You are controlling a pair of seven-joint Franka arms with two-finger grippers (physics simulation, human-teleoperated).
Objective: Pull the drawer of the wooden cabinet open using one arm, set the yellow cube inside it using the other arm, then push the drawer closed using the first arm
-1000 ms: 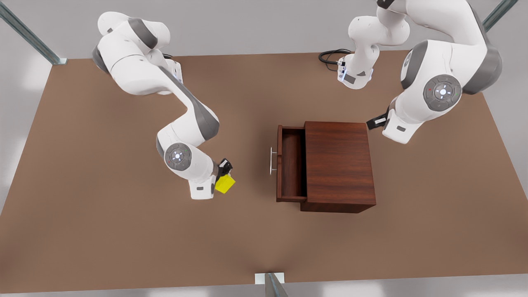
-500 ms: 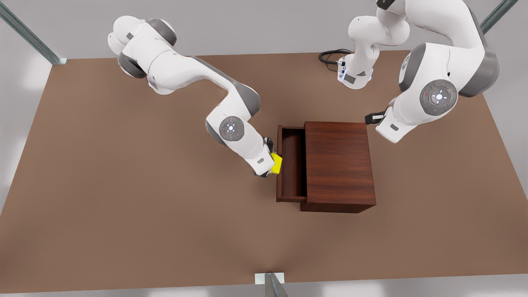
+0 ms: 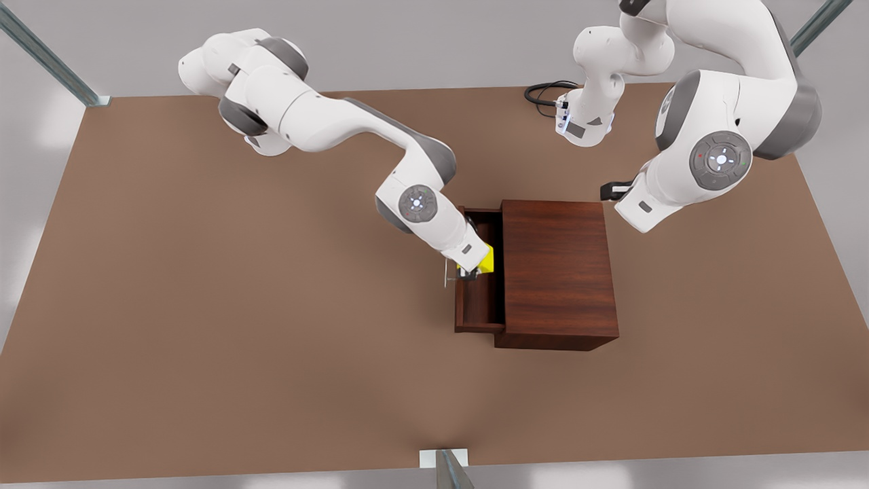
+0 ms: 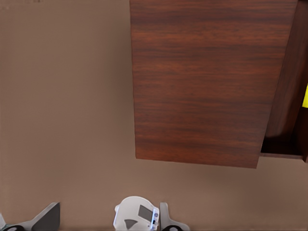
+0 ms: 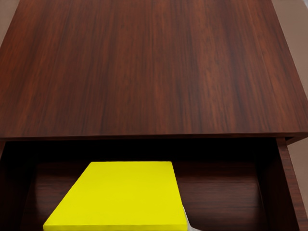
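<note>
Since half a second ago the right arm has swung farther toward the front view's right, carrying the yellow cube [image 3: 485, 261] from beside the drawer's front panel to a spot over the open drawer [image 3: 481, 299]; the other arm has barely shifted. Across the brown table [image 3: 204, 339] the wooden cabinet [image 3: 557, 272] stands with its drawer pulled out toward the front view's left, the thin silver bar handle [image 3: 446, 272] partly covered by the right arm's wrist. The right gripper [image 3: 473, 271] sits above the drawer's middle, clamped on the yellow cube, which hangs tilted just in front of the cabinet's front edge; in the right wrist view the cube [image 5: 118, 197] lies over the drawer's dark inside [image 5: 226, 192], with the cabinet top [image 5: 149, 67] beyond it. The left arm waits at the cabinet's far side, on the front view's right, its black left gripper [image 3: 614, 191] near the cabinet's rear corner and apart from it; whether its fingers are spread I cannot tell. A black cable [image 3: 543, 92] lies coiled by that arm's base.
</note>
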